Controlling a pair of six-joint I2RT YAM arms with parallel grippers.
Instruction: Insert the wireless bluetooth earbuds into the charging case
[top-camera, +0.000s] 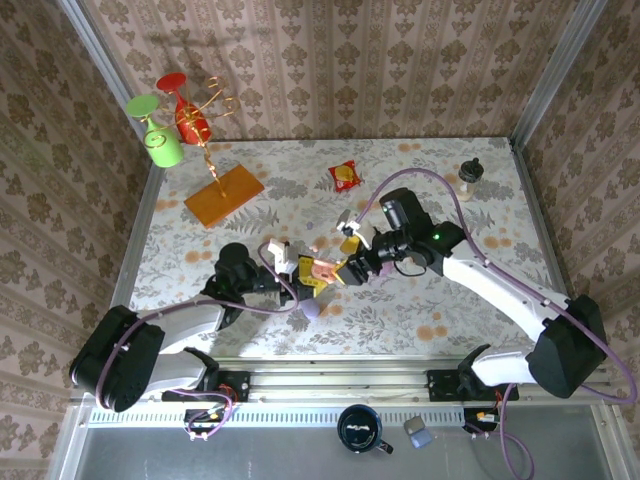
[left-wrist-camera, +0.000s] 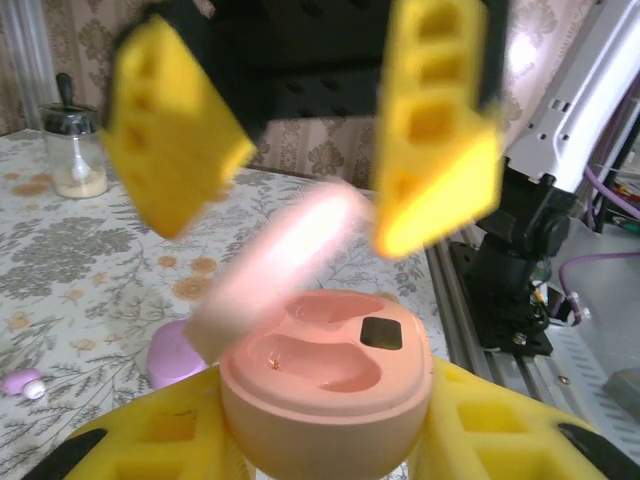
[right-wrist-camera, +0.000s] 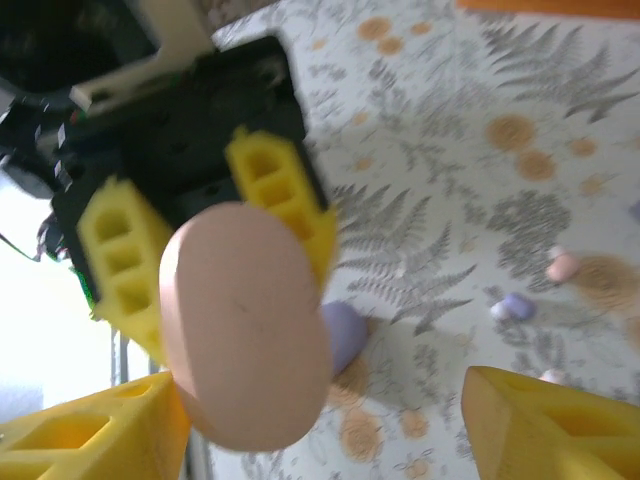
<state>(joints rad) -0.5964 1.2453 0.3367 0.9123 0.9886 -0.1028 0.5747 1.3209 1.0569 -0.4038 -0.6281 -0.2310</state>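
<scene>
Loose on the floral surface (right-wrist-camera: 450, 150), a pinkish earbud (right-wrist-camera: 563, 265) and a purple earbud (right-wrist-camera: 515, 305), both glossy bean-shaped plastic, lie to the left of your right tool (right-wrist-camera: 320, 440), well apart from it. The charging case (left-wrist-camera: 325, 370), smooth egg-round pink plastic with two moulded wells, sits clamped between the yellow, hollow-celled fingers of your left tool (left-wrist-camera: 325, 440), its lid (left-wrist-camera: 280, 265) swung up. Your right tool stands wide open just above, fingers flanking the lid; you cannot tell whether they touch it. A lilac case (left-wrist-camera: 175, 355) rests near your left tool.
</scene>
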